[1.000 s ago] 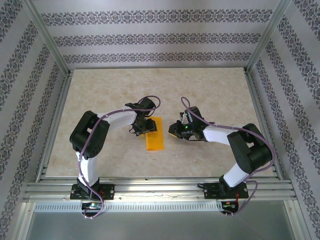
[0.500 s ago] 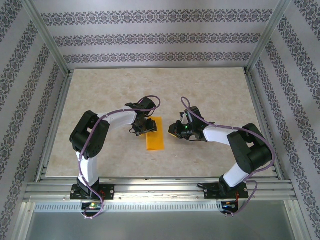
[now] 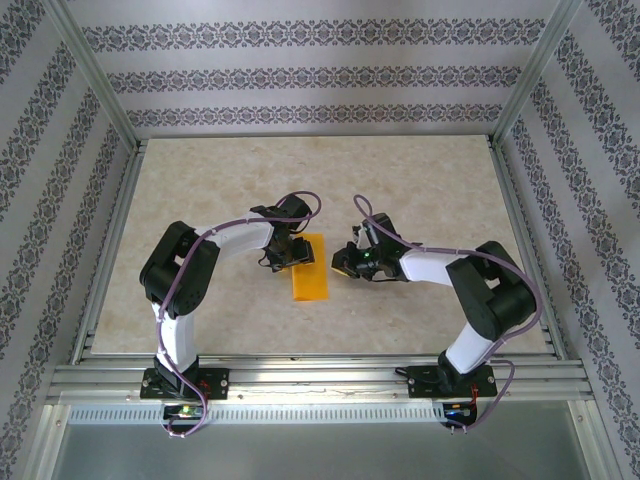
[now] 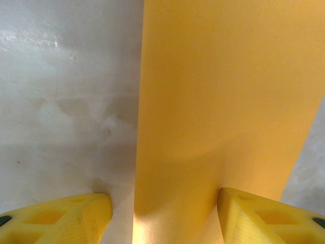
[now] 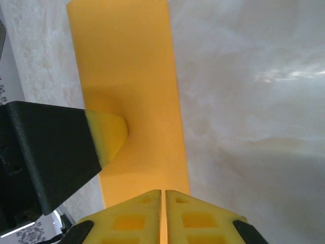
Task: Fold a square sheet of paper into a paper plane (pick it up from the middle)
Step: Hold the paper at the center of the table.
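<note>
- The square sheet of paper [image 3: 309,268] lies flat near the middle of the desk [image 3: 420,190], a little toward the near edge. It shows as 1 narrow rectangle, so we judge it already folded in half and the plane far from finished.
- The left gripper [image 4: 162,223] is low over the middle of the strip with its 2 fingers spread wide. 1 fingertip [image 5: 110,136] presses on the paper, and the other sits over bare desk just beside a long edge.
- The right gripper [image 5: 162,218] has its fingers pressed together, with the tips at 1 edge of the strip. We cannot tell whether any paper is nipped between them.
- Only 1 fingertip pins the sheet. On this smooth desk, a push or pull from the right gripper could make the strip pivot around that point, and the next crease would run crooked.
- If the right fingers do grip an edge, lifting while the left tip presses down could buckle or tear such thin paper.
- If the left fingers close from this straddle, they could rake the strip sideways and crumple it.
- The 2 grippers work near each other, so a careless sweep could knock them together.
</note>
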Controlling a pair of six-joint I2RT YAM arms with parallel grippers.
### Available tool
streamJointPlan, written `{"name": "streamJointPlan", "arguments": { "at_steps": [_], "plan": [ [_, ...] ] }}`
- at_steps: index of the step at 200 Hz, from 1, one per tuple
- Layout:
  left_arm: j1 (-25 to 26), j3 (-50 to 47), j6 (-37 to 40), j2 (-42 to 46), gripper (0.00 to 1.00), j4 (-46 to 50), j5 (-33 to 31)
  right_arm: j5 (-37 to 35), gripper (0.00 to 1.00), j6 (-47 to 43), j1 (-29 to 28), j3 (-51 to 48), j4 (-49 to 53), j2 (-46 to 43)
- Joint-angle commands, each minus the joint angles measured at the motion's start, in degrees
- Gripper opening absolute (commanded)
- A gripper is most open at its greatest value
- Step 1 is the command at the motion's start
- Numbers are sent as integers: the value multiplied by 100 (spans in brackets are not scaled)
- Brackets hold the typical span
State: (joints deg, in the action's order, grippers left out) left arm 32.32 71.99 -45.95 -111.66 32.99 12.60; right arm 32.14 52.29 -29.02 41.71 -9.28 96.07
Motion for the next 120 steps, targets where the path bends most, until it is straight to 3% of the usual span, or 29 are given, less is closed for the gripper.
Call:
{"name": "streamJointPlan", "arguments": {
  "at_steps": [1, 49, 120],
  "plan": [
    [64, -391, 9, -805, 61, -758, -170, 57, 10, -19, -69, 247, -40, 164],
    [64, -467, -60, -796, 56, -904, -117, -668, 10, 105, 81, -65, 63, -274],
    [65, -364, 25, -831, 60, -830, -98, -543, 10, 70, 397, -446, 5, -598]
  ]
}}
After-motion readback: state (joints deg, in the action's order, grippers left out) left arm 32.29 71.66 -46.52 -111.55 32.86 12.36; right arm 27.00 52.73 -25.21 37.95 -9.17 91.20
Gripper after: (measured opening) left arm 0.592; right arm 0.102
